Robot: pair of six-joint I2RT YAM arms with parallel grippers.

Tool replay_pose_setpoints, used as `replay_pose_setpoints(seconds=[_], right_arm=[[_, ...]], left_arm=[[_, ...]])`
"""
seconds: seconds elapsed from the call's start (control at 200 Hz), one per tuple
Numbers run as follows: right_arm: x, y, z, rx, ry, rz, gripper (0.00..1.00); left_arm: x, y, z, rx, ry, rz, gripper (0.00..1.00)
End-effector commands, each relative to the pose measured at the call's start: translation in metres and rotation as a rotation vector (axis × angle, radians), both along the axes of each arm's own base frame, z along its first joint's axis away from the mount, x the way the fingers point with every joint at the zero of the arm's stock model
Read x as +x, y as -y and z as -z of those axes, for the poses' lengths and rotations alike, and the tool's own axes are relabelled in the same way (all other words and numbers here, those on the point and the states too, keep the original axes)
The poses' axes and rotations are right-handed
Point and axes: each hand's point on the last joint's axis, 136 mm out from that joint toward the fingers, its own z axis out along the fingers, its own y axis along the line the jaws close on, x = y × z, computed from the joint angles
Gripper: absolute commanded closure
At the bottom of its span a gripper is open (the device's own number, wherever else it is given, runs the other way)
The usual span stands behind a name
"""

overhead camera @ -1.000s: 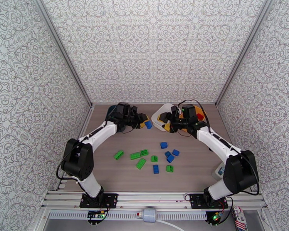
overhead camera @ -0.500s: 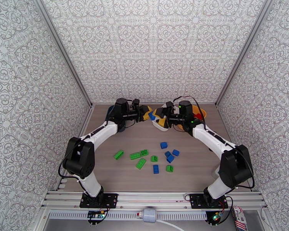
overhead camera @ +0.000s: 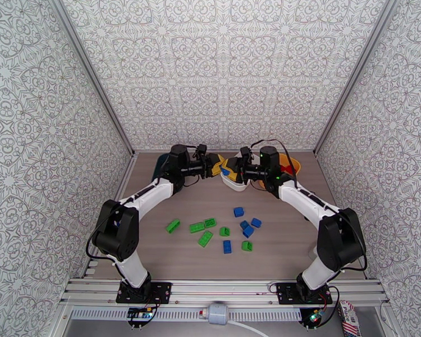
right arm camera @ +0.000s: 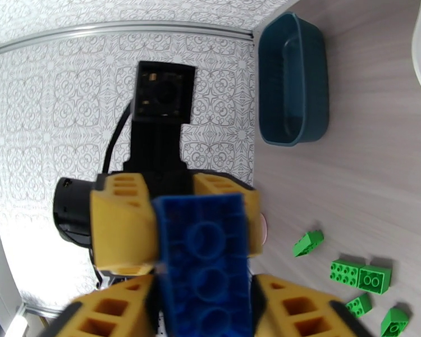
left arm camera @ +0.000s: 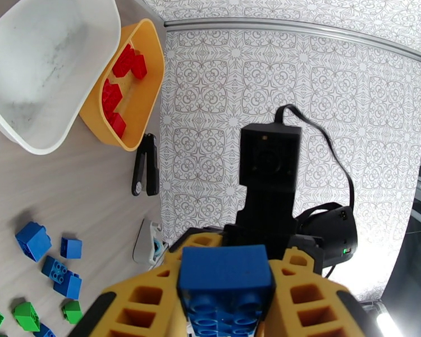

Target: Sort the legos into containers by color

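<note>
Tubs first: the yellow tub (left arm camera: 154,68) is holding a heap of red bricks (left arm camera: 119,88), and the white tub (left arm camera: 53,51) just beside it is showing me a bare, smudged floor. The dark teal tub (right arm camera: 292,80) is sitting by the far left corner; I am not making out anything in its shadowed inside.

The left gripper (left arm camera: 226,271) is pinching a blue brick (left arm camera: 224,268), raised near the white tub's rim. The right gripper (right arm camera: 204,293) is facing it nose to nose, its fingers flanking the same brick; I cannot tell whether they are pressing.

Green bricks (overhead camera: 202,228) and loose blue bricks (overhead camera: 245,226) are lying mid-table (overhead camera: 210,203), well apart from the tubs, bare wood between. The back wall (overhead camera: 222,80) is standing close behind both wrists.
</note>
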Motion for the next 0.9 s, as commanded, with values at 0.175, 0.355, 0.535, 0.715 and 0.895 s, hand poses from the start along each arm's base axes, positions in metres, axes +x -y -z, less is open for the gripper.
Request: replay_pose_setpoints(seconds=[0.175,0.355,0.535,0.715,0.895], right_arm=[[-0.008,0.001,-0.014,0.017,0.028,0.002,0.71],[-0.005,0.018,-0.002,-0.067,0.018,0.034,0.72],[0.014,0.062,0.036,-0.326,-0.026,0.120,0.73],[0.047,0.102,0.073,-0.653,-0.084,0.195,0.73],[0.087,0.112,0.103,-0.805,-0.129,0.216,0.73]], left_arm=[[-0.003,-0.009,-0.004,0.018,0.042,-0.038,0.26],[-0.003,-0.043,-0.006,0.226,0.089,-0.129,0.19],[-0.028,-0.089,0.023,0.761,0.123,-0.173,0.19],[-0.054,-0.109,0.041,1.178,0.223,-0.149,0.18],[-0.081,-0.101,0.079,1.324,0.153,-0.070,0.18]])
